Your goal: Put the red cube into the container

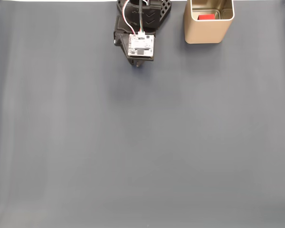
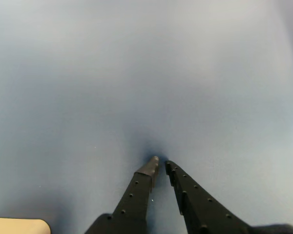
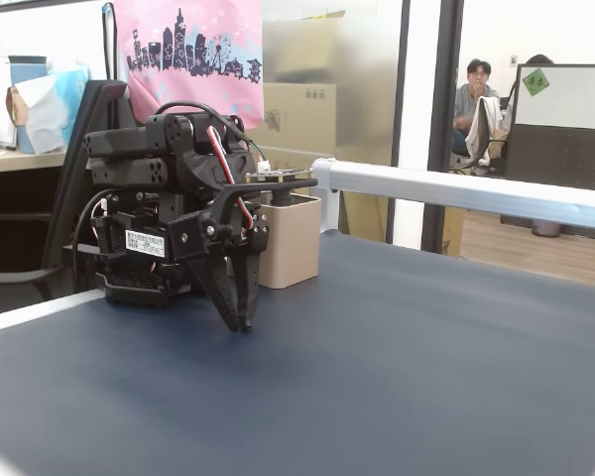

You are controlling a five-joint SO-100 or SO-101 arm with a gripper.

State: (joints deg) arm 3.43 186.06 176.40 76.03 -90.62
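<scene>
The red cube point(image 1: 206, 17) lies inside the container point(image 1: 206, 32), a pale gold square tin at the top right of a fixed view; only its top face shows past the rim. The same container point(image 3: 290, 243) stands behind the folded arm in the side fixed view, and its corner point(image 2: 17, 226) shows at the wrist view's bottom left. My gripper point(image 2: 160, 165) is shut with nothing between its black fingers, tips nearly touching, pointing down just above the mat. It point(image 1: 138, 65) hangs left of the container, apart from it, and its tips point(image 3: 244, 324) are close to the mat.
A dark blue-grey mat point(image 1: 142, 142) covers the table. The arm's base and servos point(image 3: 149, 228) sit at the table's back edge beside the tin. A white rail point(image 3: 456, 193) edges the far side. A person point(image 3: 473, 94) sits well behind the table.
</scene>
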